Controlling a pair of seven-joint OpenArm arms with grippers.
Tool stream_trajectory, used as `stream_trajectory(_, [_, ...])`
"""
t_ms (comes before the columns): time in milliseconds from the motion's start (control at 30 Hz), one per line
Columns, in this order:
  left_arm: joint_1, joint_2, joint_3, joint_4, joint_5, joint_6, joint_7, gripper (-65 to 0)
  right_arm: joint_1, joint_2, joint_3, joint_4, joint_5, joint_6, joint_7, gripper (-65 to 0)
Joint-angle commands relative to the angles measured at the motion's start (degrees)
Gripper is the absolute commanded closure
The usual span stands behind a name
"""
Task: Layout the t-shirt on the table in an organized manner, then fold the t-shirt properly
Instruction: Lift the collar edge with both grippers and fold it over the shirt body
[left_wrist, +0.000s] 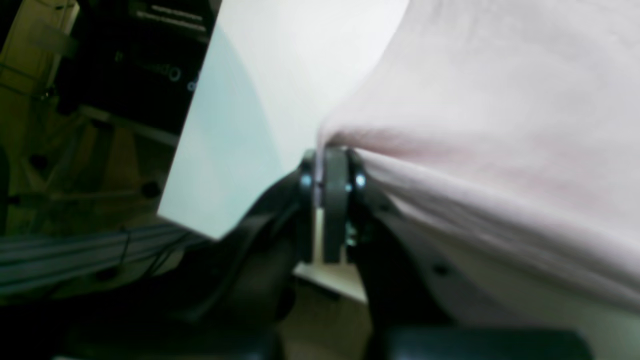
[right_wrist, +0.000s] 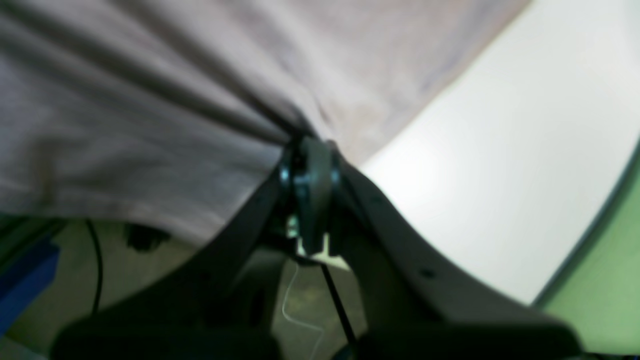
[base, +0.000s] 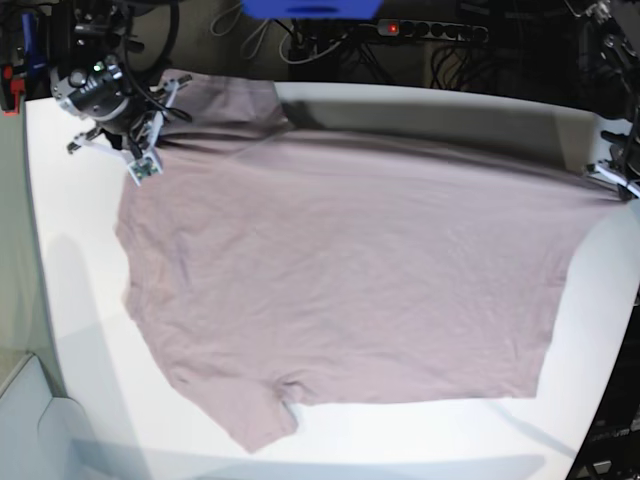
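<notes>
Dark gripper housing fills the foreground of both wrist views, jaws pinched together on pink cloth in each.

Table (base: 70, 250): white top, bare along its margins.

T-shirt (base: 340, 270): spread across most of the top, largely flat, with fine wrinkles. One sleeve lies toward the near edge, the opposite edge sits at the far edge of the top, and a corner at far left runs past the table edge.

Right gripper (right_wrist: 309, 150): clamped on a bunched fold of the shirt's edge; taut creases radiate from the bite.

Left gripper (left_wrist: 330, 165): clamped on the other far corner, at the table's far right in the base view, cloth fanning away from the tips.

Risks, as judged:
- Uneven pull between the arms would skew the shirt — a diagonal ridge already runs along the far side.
- Both bites look shallow; a hard tug may slip the cloth free.
- Cloth held at the rim could slide off the far edge on release.
</notes>
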Motion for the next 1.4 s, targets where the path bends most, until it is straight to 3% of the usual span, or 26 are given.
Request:
stream_trajectory(0, [-0.57,-1.12,-0.59,0.73,0.63,0.42,-1.44,-0.1,0.88,0.66,1.09,1.20,-0.98,0.17,-0.15,0.0])
stream_trajectory(233, [-0.57,-0.85,-0.24,0.29,0.99,0.42,-1.44,-0.1,4.31,1.10,4.25,1.11,-1.07,0.17,-0.15,0.0])
stream_trajectory(667, [-4.88,0.38,-0.15,-7.18,0.72,0.51,-1.71,-0.1,10.73,2.59,1.88,0.49,-1.07,0.17,-0.15,0.0])
stream_trajectory(800, [-7.34,0.47,-0.15,-10.08,1.07,0.51,-1.53,-0.1,13.01,4.44,-1.55,-0.91,-1.07,0.17,-0.15,0.0])
stream_trajectory(1367, [-17.80,0.03,5.21,-22.48,1.25,1.03,-1.88,-0.1,26.46,7.43,-4.54,-17.62,-1.16,0.17,0.03,0.0])
